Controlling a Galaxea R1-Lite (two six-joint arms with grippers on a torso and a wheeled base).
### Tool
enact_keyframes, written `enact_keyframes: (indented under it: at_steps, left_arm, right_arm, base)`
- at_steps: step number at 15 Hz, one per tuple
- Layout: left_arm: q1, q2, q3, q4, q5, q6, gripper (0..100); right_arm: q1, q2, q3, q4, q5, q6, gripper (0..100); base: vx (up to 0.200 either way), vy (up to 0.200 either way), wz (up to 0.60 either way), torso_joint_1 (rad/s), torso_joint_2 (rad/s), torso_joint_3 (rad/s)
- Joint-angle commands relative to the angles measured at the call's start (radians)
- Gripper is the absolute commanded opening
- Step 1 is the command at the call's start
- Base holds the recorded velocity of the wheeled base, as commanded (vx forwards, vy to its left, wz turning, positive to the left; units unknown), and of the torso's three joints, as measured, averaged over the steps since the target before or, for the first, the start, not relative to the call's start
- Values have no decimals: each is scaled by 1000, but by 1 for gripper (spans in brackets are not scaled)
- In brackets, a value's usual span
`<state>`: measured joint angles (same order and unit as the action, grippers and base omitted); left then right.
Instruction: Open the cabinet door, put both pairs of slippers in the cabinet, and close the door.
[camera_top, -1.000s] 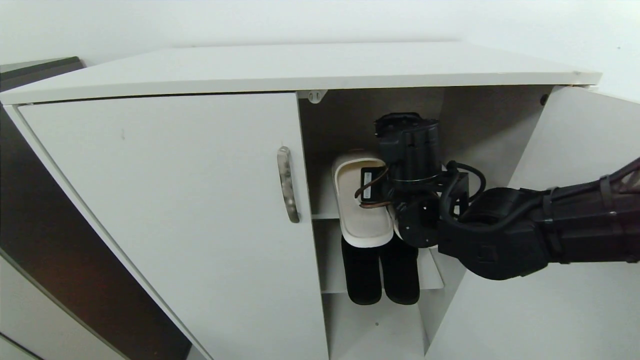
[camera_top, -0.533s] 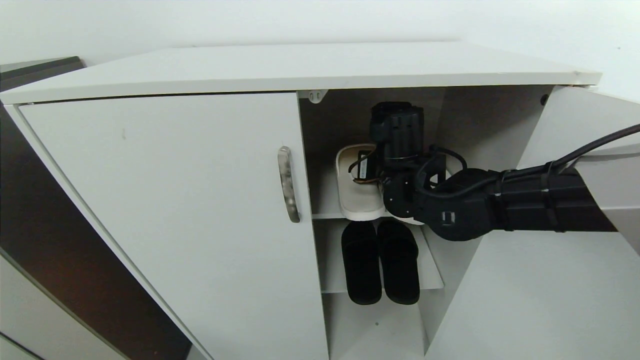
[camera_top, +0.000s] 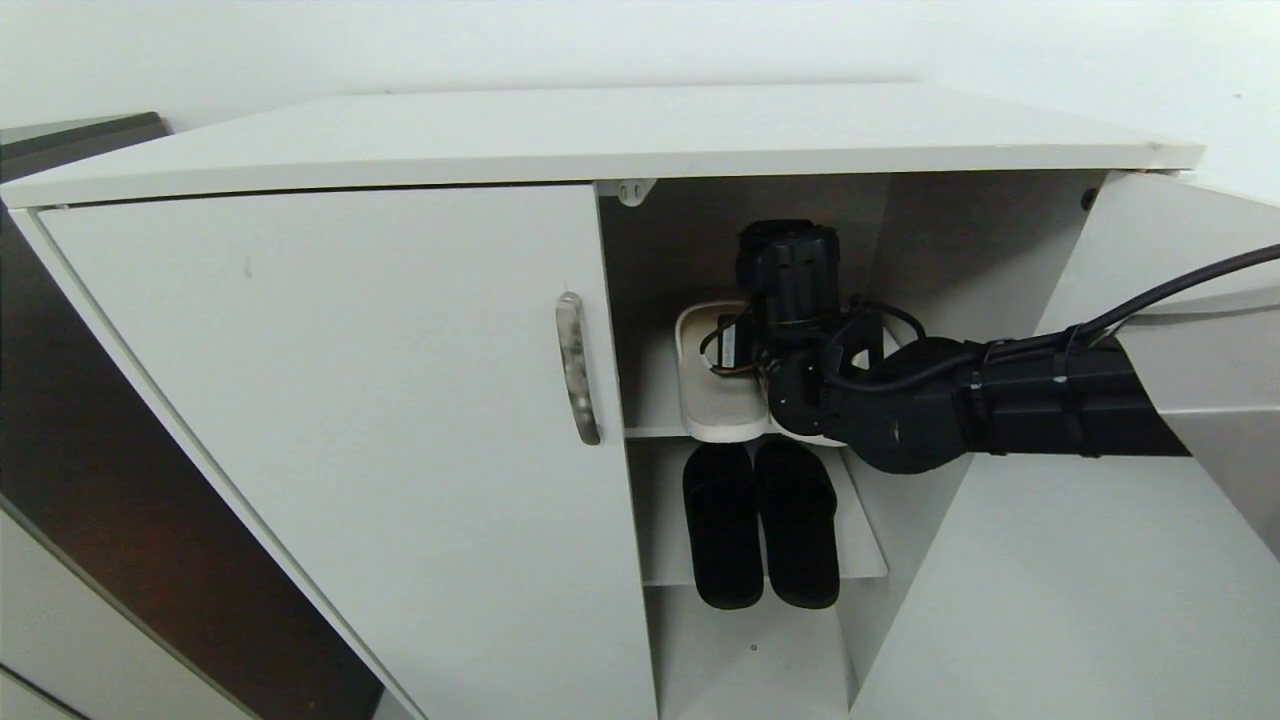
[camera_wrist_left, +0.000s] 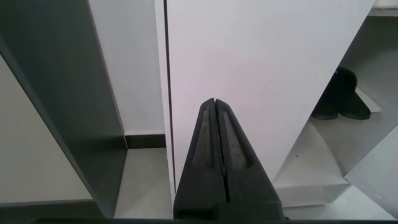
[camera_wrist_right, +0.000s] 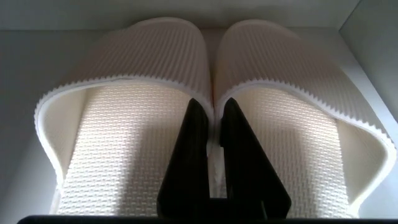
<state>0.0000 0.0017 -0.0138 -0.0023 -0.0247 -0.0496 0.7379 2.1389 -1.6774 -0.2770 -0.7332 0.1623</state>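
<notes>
The white slippers (camera_top: 712, 405) (camera_wrist_right: 124, 130) lie side by side on the cabinet's upper shelf (camera_top: 648, 412), toes toward the back. My right gripper (camera_wrist_right: 213, 107) reaches into the open right half and is opening around their two inner strap edges. On the lower shelf (camera_top: 662, 545) the black slippers (camera_top: 760, 530) (camera_wrist_left: 343, 98) lie side by side, heels over the front edge. Low outside the cabinet, my left gripper (camera_wrist_left: 214, 104) is shut and holds nothing, pointing at the closed left door (camera_wrist_left: 249, 68).
The cabinet (camera_top: 600, 130) has its left door (camera_top: 350, 420) closed, with a metal handle (camera_top: 575, 370). Its right door (camera_top: 1050, 580) stands swung wide open, and my right arm passes in front of it. A dark panel (camera_top: 90, 440) stands to the left.
My right arm has pushed deeper into the cabinet and carried the white slippers from overhanging the upper shelf's edge to lying on that shelf. The black slippers have not moved.
</notes>
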Motion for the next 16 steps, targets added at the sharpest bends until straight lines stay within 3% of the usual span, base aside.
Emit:
enact_keyframes:
  at_steps: [1, 9, 16]
  left_arm:
    - [0, 0, 0, 1, 0, -1, 0]
    - [0, 0, 0, 1, 0, 2, 0]
    - [0, 0, 0, 1, -1, 4, 0]
  right_arm:
    - [0, -2, 1, -1, 0, 0, 100]
    - [58, -126, 157, -18, -8, 11, 100]
    - [164, -340, 527, -243, -8, 9, 100]
  base:
    - [0, 0, 0, 0, 0, 0]
    - [0, 0, 0, 0, 0, 0]
    - [0, 0, 0, 0, 0, 0]
